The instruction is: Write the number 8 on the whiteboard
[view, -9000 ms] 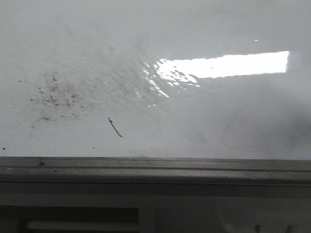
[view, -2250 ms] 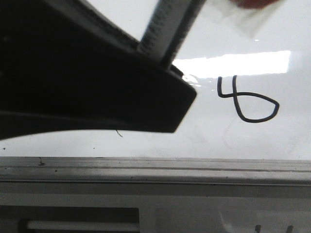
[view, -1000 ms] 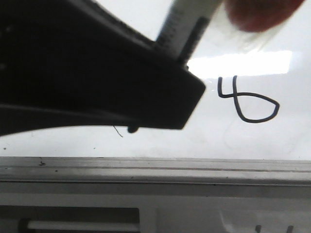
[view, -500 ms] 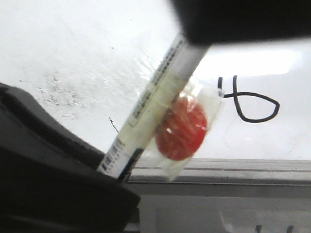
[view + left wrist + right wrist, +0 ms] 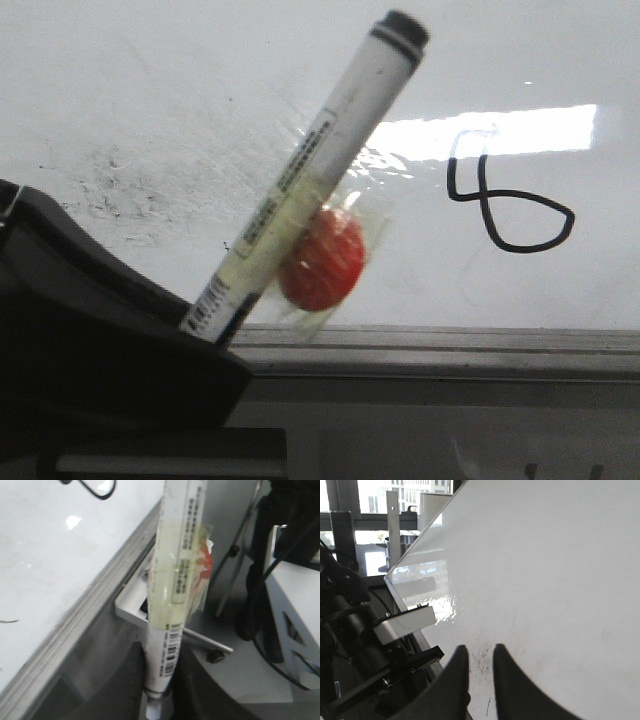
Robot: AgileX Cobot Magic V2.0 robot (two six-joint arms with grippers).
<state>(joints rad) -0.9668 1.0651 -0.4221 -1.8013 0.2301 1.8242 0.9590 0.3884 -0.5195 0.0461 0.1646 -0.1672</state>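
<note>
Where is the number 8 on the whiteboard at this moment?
In the front view, the number 8 is on the right part of the whiteboard, just under the bright glare, right of the marker held by the left gripper.

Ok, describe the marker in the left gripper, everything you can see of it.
The marker is a white barrel with printed text, a barcode near the held end and a dark cap band at the free end. A red disc in clear wrap is taped to its side. It tilts up and to the right in the front view, in front of the whiteboard, its tip off the surface. Its lower end is clamped in the left gripper. The 8 lies apart, to its right.
</note>
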